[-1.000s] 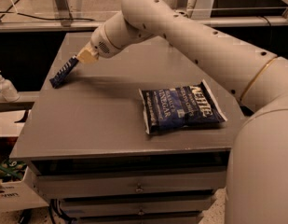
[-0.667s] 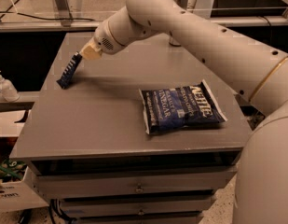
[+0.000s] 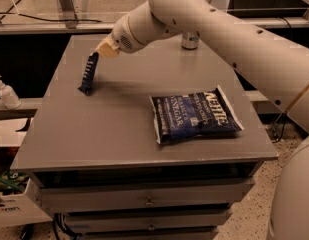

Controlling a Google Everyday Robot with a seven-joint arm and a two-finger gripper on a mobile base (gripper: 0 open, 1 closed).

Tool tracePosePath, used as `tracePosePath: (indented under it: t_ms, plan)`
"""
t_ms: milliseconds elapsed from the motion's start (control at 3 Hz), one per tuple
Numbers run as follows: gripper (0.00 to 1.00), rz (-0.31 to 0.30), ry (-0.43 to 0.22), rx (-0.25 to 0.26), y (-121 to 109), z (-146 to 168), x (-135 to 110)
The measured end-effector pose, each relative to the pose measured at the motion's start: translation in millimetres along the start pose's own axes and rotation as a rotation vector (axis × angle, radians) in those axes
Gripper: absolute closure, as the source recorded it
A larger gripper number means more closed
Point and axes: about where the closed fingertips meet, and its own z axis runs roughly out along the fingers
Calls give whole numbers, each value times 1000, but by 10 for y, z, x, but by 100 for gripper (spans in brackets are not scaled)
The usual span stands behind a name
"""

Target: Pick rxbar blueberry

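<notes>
The rxbar blueberry (image 3: 88,74) is a thin dark navy bar, standing almost upright over the left part of the grey table top (image 3: 119,129). Its lower end is at or just above the surface. My gripper (image 3: 98,52) is at the bar's top end and shut on it, with the tan fingers (image 3: 107,47) coming in from the right. The white arm reaches across from the upper right.
A large blue-and-white chip bag (image 3: 196,116) lies flat at the table's right middle. A small metal can (image 3: 190,40) stands at the back edge. A white pump bottle (image 3: 5,92) stands on a shelf to the left. Drawers (image 3: 149,201) are below the top.
The gripper has moved right and slightly up with the bar in it. The bar has swung from tilted to nearly upright.
</notes>
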Motion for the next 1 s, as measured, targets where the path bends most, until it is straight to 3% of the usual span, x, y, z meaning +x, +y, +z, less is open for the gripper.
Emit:
tracePosePath:
  t_ms: [333, 1000]
  plan:
    - [82, 1, 19, 5, -5, -10, 57]
    - [35, 31, 55, 2, 28, 68, 249]
